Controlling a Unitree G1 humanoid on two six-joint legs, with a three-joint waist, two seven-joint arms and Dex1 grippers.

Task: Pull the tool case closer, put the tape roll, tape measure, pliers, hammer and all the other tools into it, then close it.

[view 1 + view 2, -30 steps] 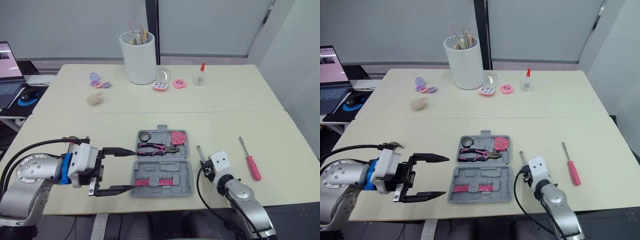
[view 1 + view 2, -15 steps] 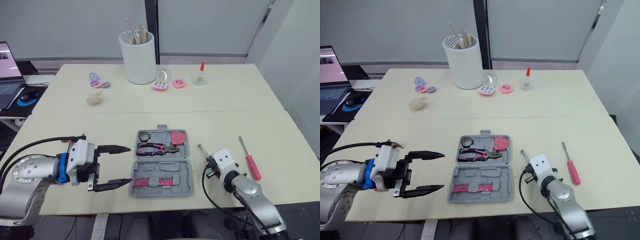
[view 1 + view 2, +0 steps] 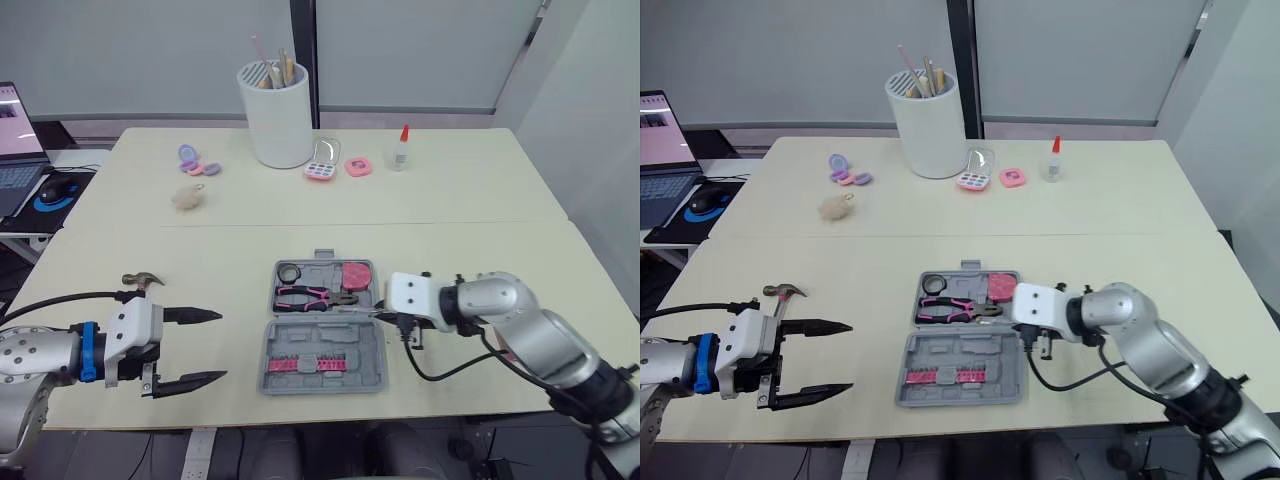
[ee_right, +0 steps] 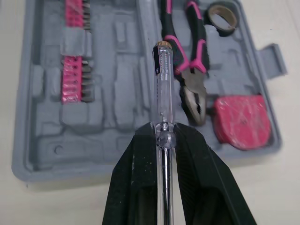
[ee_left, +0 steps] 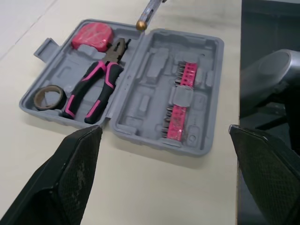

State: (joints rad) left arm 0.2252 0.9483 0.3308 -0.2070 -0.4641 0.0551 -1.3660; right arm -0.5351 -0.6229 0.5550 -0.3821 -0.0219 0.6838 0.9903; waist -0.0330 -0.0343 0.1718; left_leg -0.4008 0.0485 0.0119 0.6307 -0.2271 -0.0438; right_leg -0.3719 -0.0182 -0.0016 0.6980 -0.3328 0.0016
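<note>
The right gripper (image 4: pixel 161 136) pinches one slim tester screwdriver (image 4: pixel 161 84) with a clear plastic handle and brass cap between its black fingers. Just beyond its fingertips lies the grey moulded-plastic tool case (image 5: pixel 150 93), opened flat in two ribbed halves. The screwdriver hangs over the hinge line. To one side of it sit one pair of pink-and-black pliers (image 5: pixel 96 84), one dull ring-shaped tape roll (image 5: pixel 48 97) and one rounded red tape measure (image 5: pixel 91 35). To the other side sits a strip of pink bits (image 5: pixel 178 103).

The left gripper (image 3: pixel 222 346) is spread wide, well apart from the case, with bare cream table (image 3: pixel 480 230) between them. One small metal-headed hammer (image 3: pixel 785 292) lies just behind it.
</note>
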